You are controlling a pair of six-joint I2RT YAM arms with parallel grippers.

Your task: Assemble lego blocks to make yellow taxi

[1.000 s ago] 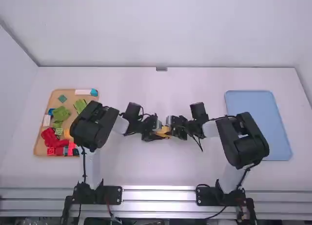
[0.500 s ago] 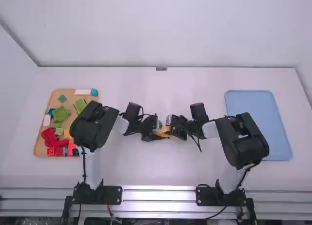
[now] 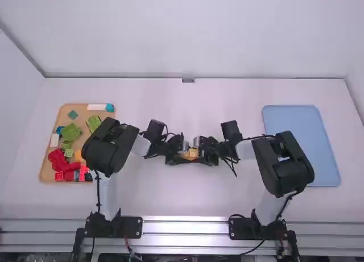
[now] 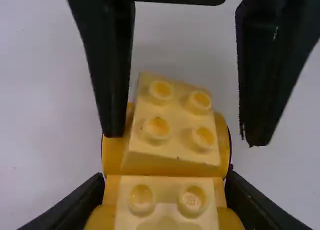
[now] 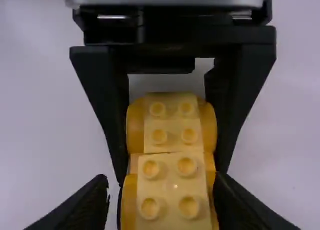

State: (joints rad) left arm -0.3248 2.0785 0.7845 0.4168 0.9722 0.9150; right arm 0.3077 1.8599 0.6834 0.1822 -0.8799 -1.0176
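Observation:
Low over the table's middle, my left gripper (image 3: 183, 154) and my right gripper (image 3: 208, 153) face each other across yellow blocks (image 3: 192, 153). Two studded yellow pieces with rounded orange-yellow sides lie end to end, touching; whether they are joined I cannot tell. In the left wrist view, my left gripper (image 4: 164, 187) is shut on the nearer piece (image 4: 167, 216), and the farther piece (image 4: 172, 122) looks slightly turned against it. My right gripper (image 5: 162, 190) stands open, its fingers either side of the nearer piece (image 5: 172, 187) in the right wrist view.
At the left, a tan tray (image 3: 48, 159) bears green, red, blue, orange and white blocks, partly behind the left arm. A blue tray (image 3: 301, 131) lies at the right, near the right arm's elbow.
My right gripper has opened and shifted slightly around the blocks, and more of their yellow top shows between the grippers. The left arm has kept still.

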